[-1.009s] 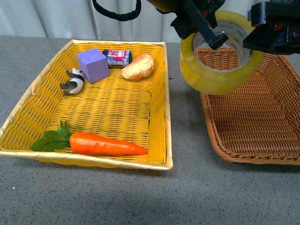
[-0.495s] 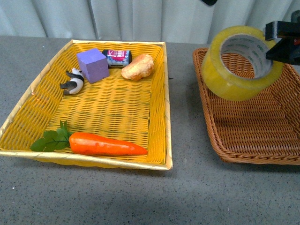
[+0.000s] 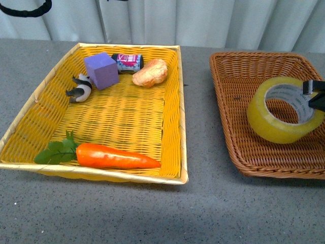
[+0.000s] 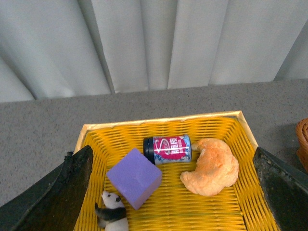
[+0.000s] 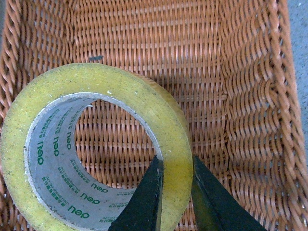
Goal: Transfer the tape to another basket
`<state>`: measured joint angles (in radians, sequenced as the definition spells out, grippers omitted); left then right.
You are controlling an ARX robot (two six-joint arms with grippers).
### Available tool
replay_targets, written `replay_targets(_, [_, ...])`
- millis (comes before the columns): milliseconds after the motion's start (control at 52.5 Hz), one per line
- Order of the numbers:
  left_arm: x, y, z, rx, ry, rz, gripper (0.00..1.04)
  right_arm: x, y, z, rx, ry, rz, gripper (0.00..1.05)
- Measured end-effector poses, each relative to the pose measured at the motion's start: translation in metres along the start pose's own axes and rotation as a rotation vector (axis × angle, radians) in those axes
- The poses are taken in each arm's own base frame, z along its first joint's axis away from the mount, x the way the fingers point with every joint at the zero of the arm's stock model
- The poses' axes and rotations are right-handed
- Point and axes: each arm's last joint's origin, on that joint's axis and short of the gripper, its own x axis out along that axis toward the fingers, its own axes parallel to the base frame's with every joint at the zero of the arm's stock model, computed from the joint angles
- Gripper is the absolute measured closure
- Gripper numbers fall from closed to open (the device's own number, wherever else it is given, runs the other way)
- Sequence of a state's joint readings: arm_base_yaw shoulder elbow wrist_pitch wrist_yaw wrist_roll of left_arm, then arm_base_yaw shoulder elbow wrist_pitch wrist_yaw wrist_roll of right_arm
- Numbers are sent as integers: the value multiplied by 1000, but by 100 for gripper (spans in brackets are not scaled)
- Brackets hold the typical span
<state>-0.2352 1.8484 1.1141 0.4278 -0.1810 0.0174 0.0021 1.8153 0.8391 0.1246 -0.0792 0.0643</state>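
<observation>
The tape (image 3: 284, 109), a wide yellowish roll with a white printed core, sits tilted low inside the brown wicker basket (image 3: 223, 101), toward its right side. My right gripper (image 3: 316, 95) shows only at the picture's right edge, shut on the roll's wall. In the right wrist view one finger is inside the tape (image 5: 144, 101) and one outside, so the right gripper (image 5: 175, 166) pinches the wall over the brown basket (image 5: 250, 96) weave. Whether the roll rests on the floor I cannot tell. My left gripper (image 4: 173, 192) is open, high over the yellow basket's far end.
The yellow basket (image 3: 30, 117) on the left holds a carrot (image 3: 114, 156), purple cube (image 3: 101, 70), small can (image 3: 128, 61), croissant (image 3: 150, 72) and panda figure (image 3: 79, 89). Grey tabletop lies around both baskets, with a narrow gap between them. A curtain hangs behind.
The right gripper has carried the tape rightward and down, from above the gap near the brown basket's left rim to low inside that basket. The arm has left most of the front view.
</observation>
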Motion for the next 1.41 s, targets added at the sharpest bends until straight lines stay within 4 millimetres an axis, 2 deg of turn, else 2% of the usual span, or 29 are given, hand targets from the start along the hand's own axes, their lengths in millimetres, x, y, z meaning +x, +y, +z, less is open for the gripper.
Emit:
replay_targets(324, [-10,11,-9,-68,-10,68,6,24,-1,-10,3,50,-17,93])
replay_targets(685, [-19,17,-10,-114,-17,91,6,33,-3,-9,7,58,-31,93])
replay_targets(761, [-21,18,-9,-132,-21,97,6,33,-4,-9,8,57,-28,77])
replay_targets(971, [-28,20,-3,-167,-40,120,6,26,-6,-1,19,-4,-24,47])
replay_targets(1218, [-48,38,-5,-188,-85,239,6,-11,-4,16,-7,-196,-85,9])
replay_targets(1275, [-53,44,-7,-192,-79,283,6,-17,-4,16,-15,-228,-99,8])
replay_targets(1313, [-56,49,-10,-186,-103,245,10,-20,-5,16,-20,-244,-109,9])
replay_targets(1370, [-67,55,-17,-152,-204,124,21,-23,-5,15,-31,-253,-111,9])
replay_targets(1408, [-80,58,-25,-133,-262,81,30,-19,-4,10,-46,-363,-87,15])
